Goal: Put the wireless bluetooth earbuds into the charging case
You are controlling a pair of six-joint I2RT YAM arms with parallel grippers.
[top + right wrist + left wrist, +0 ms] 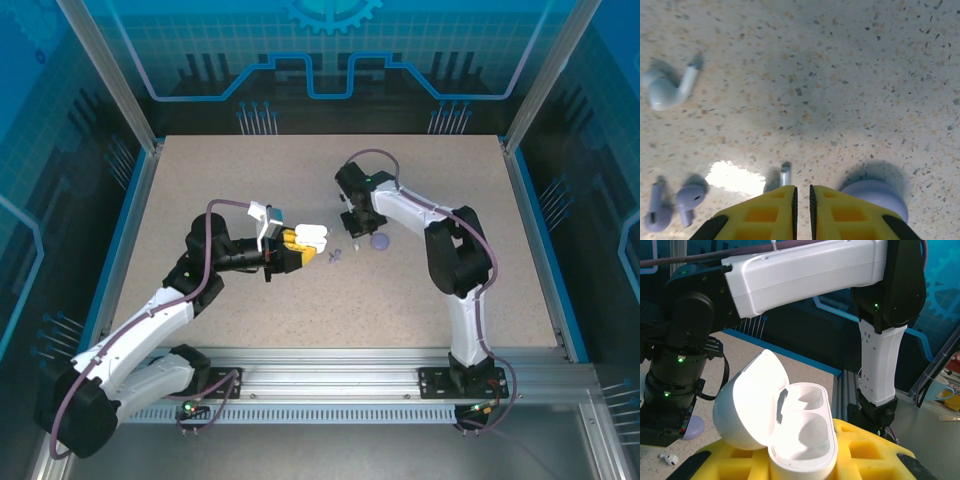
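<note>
Count, items on the bench [850, 70]:
- One charging case [800, 440], lid open, is recorded.
- One whitish earbud [667, 90] is counted.
- Two pale-lavender pieces are counted: a rounded lavender piece [690, 199] and a stemmed lavender piece [654, 217].
- One further small stem-like piece [785, 175] is noted, partly hidden; its kind is not determined.
- One flat round purple disc [877, 195] is recorded.

Two arms are counted: left arm [150, 320] and right arm [455, 265].

Table [300, 190]: beige speckled top, flat, with blue edging along its sides
White earbud [667, 89]: lies on its side on the table, apart from the other pieces
Lavender earbud pieces [689, 197]: two, close together on the table, near the white earbud
Purple disc [875, 194]: flat on the table, well apart from the lavender pieces
</note>
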